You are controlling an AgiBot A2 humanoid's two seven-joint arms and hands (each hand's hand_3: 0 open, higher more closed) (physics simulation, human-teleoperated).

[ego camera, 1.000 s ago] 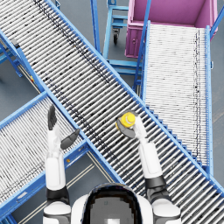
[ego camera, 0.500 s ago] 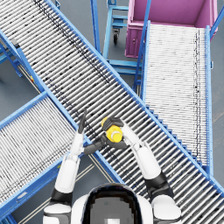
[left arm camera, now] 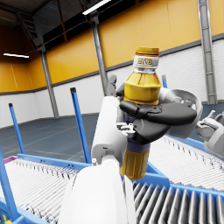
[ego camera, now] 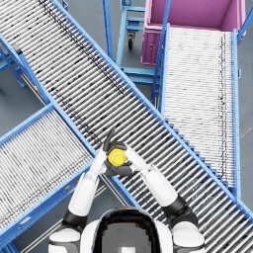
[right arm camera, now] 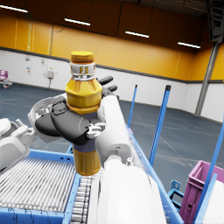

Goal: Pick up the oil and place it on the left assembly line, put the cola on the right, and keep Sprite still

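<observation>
The oil bottle [ego camera: 117, 157], amber with a yellow cap, stands upright in the air just in front of me, over the near edge of the diagonal conveyor [ego camera: 74, 64]. My right hand [ego camera: 124, 170] wraps its dark fingers around the bottle's middle [left arm camera: 142, 87]. My left hand [ego camera: 105, 150] is close against the bottle's left side, its fingers [left arm camera: 111, 85] stretched up beside it rather than around it. The right wrist view shows the bottle [right arm camera: 84, 94] upright in a dark grip. No cola or Sprite is in view.
The left roller line [ego camera: 34, 158] lies low on my left, behind a blue rail. The right roller line [ego camera: 197, 84] runs away on my right up to a pink bin [ego camera: 192, 15]. Blue frame posts stand between the lines.
My right hand has carried the bottle left and towards me. My left hand has swung in from over the left line to the bottle's side.
</observation>
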